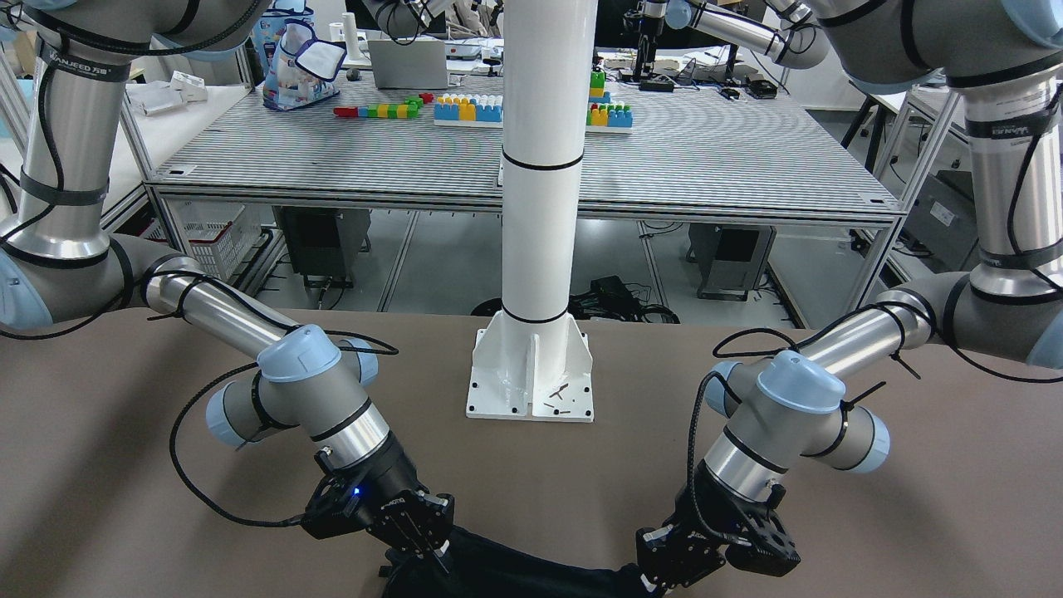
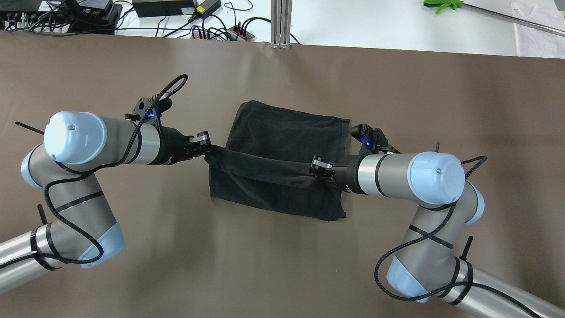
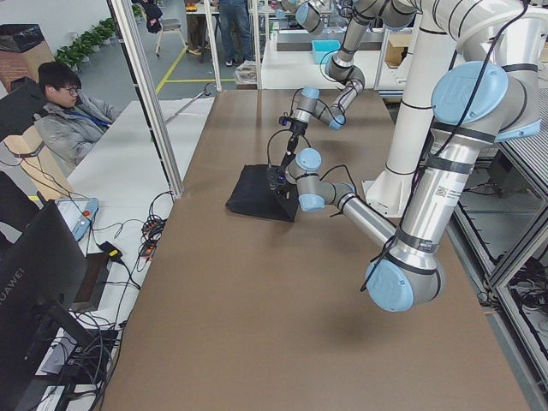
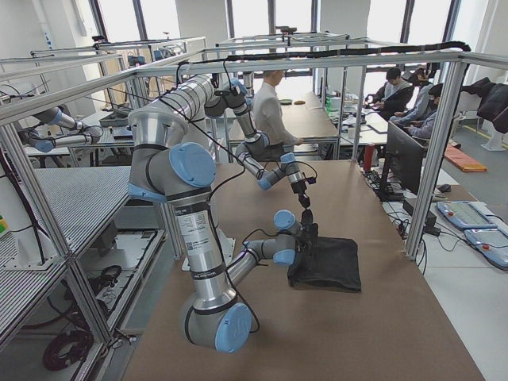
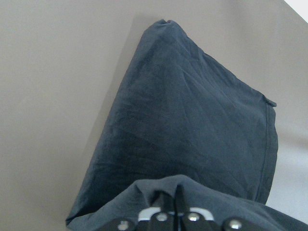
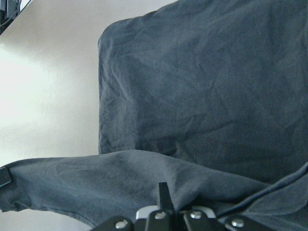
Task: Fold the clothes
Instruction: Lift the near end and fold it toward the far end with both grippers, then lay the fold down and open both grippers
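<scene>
Left gripper (image 2: 206, 149) and right gripper (image 2: 314, 167) each pinched tight on the black garment (image 2: 282, 132), mid-frame overhead; I'd move both level and in step, keeping the edge taut.

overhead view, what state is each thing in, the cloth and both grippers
black thin fabric garment: partly folded, one edge lifted and stretched between the two grippers, the rest lying flat
left gripper: shut on one end of the lifted edge
right gripper: shut on the other end
</scene>
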{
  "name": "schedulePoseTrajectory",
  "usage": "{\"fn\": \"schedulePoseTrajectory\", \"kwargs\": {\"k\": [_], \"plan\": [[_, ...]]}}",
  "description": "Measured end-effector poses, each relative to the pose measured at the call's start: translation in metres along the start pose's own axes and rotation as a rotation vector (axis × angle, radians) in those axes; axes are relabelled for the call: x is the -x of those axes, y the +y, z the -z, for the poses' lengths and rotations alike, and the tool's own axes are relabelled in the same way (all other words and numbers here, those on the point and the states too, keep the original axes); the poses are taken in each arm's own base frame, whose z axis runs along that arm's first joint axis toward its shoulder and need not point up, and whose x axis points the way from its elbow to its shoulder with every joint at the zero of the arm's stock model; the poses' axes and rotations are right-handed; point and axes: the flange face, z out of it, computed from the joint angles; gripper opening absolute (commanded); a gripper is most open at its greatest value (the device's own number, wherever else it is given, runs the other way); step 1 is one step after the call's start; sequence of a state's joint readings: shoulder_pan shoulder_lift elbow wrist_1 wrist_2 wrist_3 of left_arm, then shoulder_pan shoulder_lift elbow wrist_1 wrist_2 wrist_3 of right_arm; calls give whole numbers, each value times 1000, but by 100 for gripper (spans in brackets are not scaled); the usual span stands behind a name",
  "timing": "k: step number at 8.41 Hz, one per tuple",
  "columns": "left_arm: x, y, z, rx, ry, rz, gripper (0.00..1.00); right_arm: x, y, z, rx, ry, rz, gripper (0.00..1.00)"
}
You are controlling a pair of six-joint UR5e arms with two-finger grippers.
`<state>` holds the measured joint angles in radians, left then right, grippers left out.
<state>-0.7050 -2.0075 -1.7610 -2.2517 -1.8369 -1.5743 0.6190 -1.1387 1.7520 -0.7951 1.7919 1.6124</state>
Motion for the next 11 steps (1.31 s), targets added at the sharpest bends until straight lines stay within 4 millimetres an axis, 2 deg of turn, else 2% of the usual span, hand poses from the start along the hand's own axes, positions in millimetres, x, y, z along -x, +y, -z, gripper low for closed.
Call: {"fn": "schedulePoseTrajectory", "kwargs": {"k": [1,2,5,8,9,10,11], "plan": [[-1,-9,-4,-12,-7,5,0,2,-9,-6,-24,4,-3,0],[-10,-22,-15,-25,-12,10,0,1,-19,-9,-47,11,-6,0],[-60,-63,-67,-60,-37,28,0,-6,-43,-23,-107,41,-16,0],[-80,-99,-102,-88,-87,47,0,1,-68,-64,-176,83,-25,0],[-84,-106,-110,-95,-98,49,0,2,-74,-71,-195,93,-27,0],[-88,-111,-116,-99,-106,50,0,2,-80,-74,-209,100,-30,14],[-89,-114,-119,-104,-112,52,78,1,-86,-75,-219,105,-33,78]]}}
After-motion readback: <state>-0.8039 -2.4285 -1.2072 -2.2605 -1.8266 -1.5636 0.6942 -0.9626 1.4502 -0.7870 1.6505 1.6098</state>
